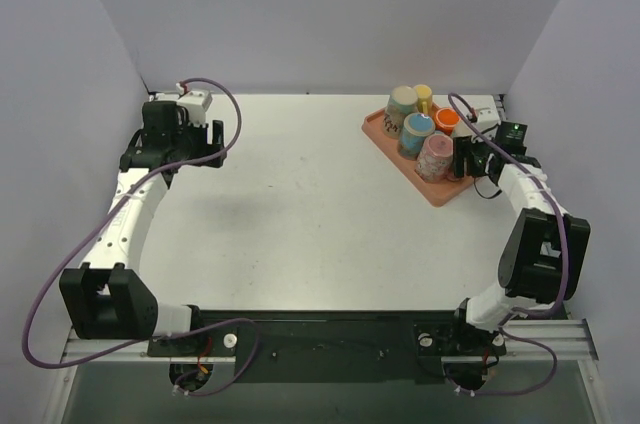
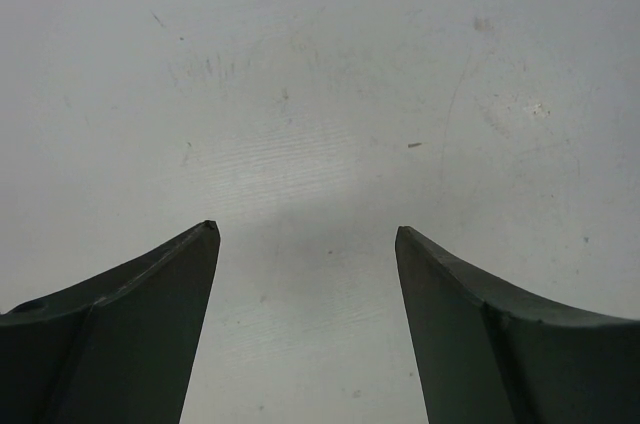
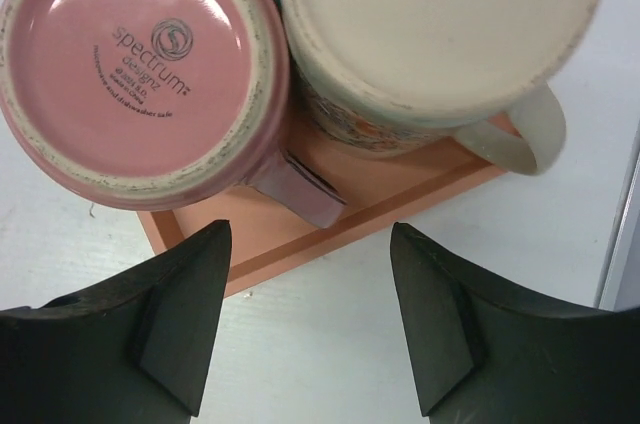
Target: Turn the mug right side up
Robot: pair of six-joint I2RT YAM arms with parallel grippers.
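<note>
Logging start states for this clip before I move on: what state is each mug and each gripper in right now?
pink mug: upside down on the tray, base up, handle toward the right gripper.
cream mug: upside down on the tray, beside the pink mug.
blue mug: upside down on the tray.
left gripper: open, over the table, holding nothing.
right gripper: open, at the tray's edge, holding nothing.

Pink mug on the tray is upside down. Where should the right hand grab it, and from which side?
Probably the handle of the pink mug. It points at the tray edge, facing the right hand, whose open jaws line up with it. Come in from that tray-edge side: the cream mug crowds the body's other flank, leaving little room for a finger there.
</note>
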